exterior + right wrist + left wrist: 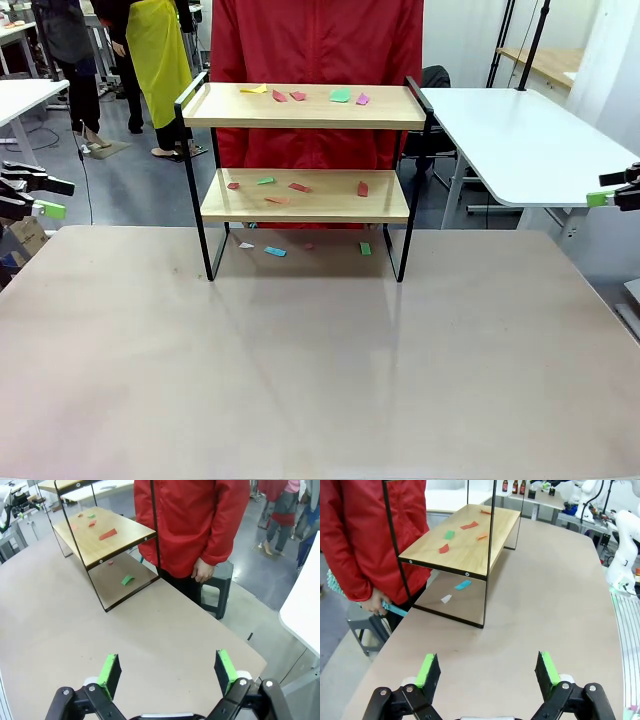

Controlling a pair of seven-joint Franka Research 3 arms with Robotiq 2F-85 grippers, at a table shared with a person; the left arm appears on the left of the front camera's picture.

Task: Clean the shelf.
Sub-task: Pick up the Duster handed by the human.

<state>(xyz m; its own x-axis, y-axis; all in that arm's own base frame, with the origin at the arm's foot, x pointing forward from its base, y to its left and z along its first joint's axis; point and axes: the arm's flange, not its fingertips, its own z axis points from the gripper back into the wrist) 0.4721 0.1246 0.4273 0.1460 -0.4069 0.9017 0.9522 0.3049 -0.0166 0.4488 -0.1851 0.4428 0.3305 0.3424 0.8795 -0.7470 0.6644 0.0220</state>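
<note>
Both tools are spread wide and hold nothing. In its wrist view the left tool (488, 669) hovers over bare bench (320, 390), green pads apart and aimed at one end of the shelf (300, 118). The right tool (167, 670) hangs the same way above the bench near its far corner, facing the shelf's other end. In the front view both sit out at the picture's edges, well apart from the shelf.

The shelf stands upright on the far half of the bench, about midway across, with its black frame legs on the surface. Small coloured scraps lie on both wooden boards. The top board carries a yellow scrap (253, 89), two red ones, a green one (340, 96) and a pink one (362, 99). The lower board carries red scraps, a green one (265, 181) and an orange one (277, 200). More bits lie on the bench under the shelf, among them a blue scrap (274, 251), a white one (245, 245) and a green one (365, 248).

A person in a red jacket (316, 40) stands just behind the shelf at the far edge. One hand (372, 605) hangs low and grips a teal-handled item (395, 609) too hidden to identify.
</note>
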